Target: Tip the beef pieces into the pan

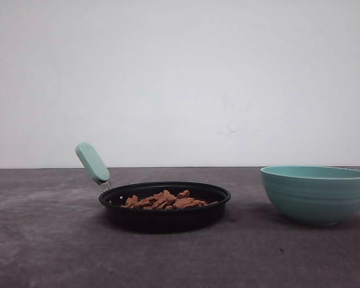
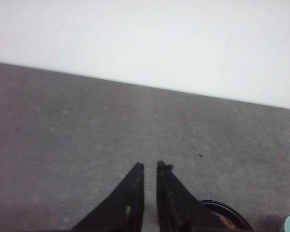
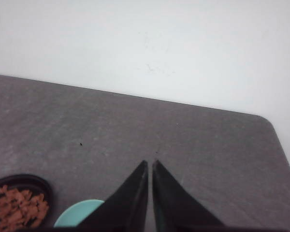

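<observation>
Grey tabletop [image 1: 48, 240]: beef pieces [image 1: 165, 200], light and loose, already sit in the pan [image 1: 164, 211]. I'd grip its stiff handle [image 1: 92, 162]. My left gripper [image 2: 150, 166] and right gripper [image 3: 150, 163] are nearly closed, empty.

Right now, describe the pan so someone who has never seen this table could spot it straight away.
On the dark grey table in front of the white wall, look left of the deep teal ribbed bowl. The shallow round black frying pan holds reddish-brown beef pieces, and unlike the bowl it has a mint-green handle.
</observation>
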### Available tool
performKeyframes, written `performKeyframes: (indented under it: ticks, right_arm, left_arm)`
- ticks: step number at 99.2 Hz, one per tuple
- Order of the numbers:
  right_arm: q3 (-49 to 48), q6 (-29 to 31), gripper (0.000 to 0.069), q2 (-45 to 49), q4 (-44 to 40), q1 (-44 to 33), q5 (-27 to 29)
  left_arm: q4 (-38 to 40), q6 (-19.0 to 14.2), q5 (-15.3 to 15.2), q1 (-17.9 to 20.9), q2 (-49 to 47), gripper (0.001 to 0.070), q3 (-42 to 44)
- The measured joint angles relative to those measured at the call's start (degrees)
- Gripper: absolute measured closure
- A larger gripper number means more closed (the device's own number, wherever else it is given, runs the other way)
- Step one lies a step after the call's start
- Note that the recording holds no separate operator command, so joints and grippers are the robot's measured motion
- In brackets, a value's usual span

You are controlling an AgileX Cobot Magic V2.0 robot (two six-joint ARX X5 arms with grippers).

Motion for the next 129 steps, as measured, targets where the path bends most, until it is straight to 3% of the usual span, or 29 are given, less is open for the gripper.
performKeyframes:
  ticks: [22, 93, 108, 129]
  right_arm:
    - [0.00, -0.52, 0.0678, -0.07, 0.04, 0.02, 0.00]
    - [-0.90, -0.48, 0.0678, -3.58, -0.81, -0.50, 1.31]
    - [-10.82, 0.44, 0.0678, -8.48, 10.36, -1.64, 0.90]
    - [-37.62, 6.05, 0.0678, -17.11, 30.27, -8.09, -4.33]
  left_arm:
    - [-6.51, 0.39, -1.05, 0.00, -2.60, 0.0688, -0.15]
    - [-6.47, 0.42, -1.05, 0.00, -4.11, 0.0688, -0.15]
    - [-6.45, 0.42, -1.05, 0.00, -4.11, 0.0688, -0.15]
    - [-6.47, 0.42, -1.05, 0.00, -4.11, 0.0688, -0.15]
